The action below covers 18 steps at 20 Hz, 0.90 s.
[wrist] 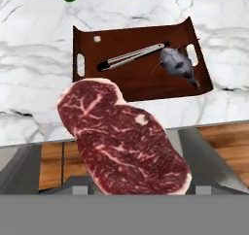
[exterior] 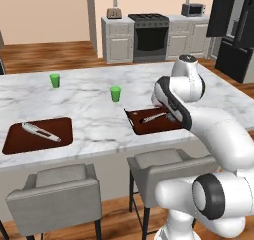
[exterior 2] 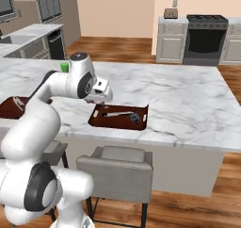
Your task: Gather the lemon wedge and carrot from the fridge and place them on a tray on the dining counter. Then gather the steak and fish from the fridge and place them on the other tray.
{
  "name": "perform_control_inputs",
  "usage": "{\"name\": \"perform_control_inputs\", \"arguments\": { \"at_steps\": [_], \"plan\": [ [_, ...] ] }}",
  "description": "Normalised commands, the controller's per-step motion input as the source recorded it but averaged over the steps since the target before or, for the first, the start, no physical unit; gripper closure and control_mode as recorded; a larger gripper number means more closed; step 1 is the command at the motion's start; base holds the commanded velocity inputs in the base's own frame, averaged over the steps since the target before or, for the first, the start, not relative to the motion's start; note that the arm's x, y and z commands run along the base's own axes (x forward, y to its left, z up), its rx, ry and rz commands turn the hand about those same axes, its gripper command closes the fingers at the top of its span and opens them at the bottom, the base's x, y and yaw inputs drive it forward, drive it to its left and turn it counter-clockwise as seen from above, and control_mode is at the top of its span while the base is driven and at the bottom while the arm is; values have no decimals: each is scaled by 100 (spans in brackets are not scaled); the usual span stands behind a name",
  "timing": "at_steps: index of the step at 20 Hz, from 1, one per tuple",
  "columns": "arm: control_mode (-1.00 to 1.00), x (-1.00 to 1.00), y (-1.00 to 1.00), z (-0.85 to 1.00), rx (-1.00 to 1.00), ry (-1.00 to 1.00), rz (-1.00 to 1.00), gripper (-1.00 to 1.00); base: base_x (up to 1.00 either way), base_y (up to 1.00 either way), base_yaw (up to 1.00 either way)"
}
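My gripper (exterior 2: 98, 99) is shut on the steak (wrist: 124, 137), a marbled pinkish-red slab that covers the fingertips in the hand view. It hangs over the near edge of the white marble dining counter (exterior: 89, 110), just short of a dark brown tray (wrist: 141, 81). On that tray lie the dark grey fish (wrist: 177, 64) and silver tongs (wrist: 129, 58). The same tray (exterior 2: 96, 118) and fish (exterior 2: 135, 117) show right of my hand. The black fridge (exterior: 230, 55) stands far back right. The lemon wedge and carrot are out of view.
A second brown tray (exterior: 15, 140) with a silver-white utensil (exterior: 39, 131) lies at the counter's left. Two green cups (exterior: 54, 80) (exterior: 115, 93) stand further back. Grey stools (exterior: 54, 189) (exterior: 158, 167) sit under the near edge. A black range (exterior: 150, 35) is behind.
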Motion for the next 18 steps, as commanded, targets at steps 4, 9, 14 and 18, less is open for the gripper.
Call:
{"name": "perform_control_inputs", "arguments": {
  "at_steps": [4, 9, 14, 18],
  "plan": [
    [-100, 100, 0, -88, 0, 0, 1, 100, 0, 0, 0],
    [-100, 78, -29, -77, 0, 0, 0, 100, 0, 0, 0],
    [-100, 76, -17, -73, 0, 0, 0, 100, 0, 0, 0],
    [-100, 42, -10, -41, 0, 0, 0, 100, 0, 0, 0]
  ]
}}
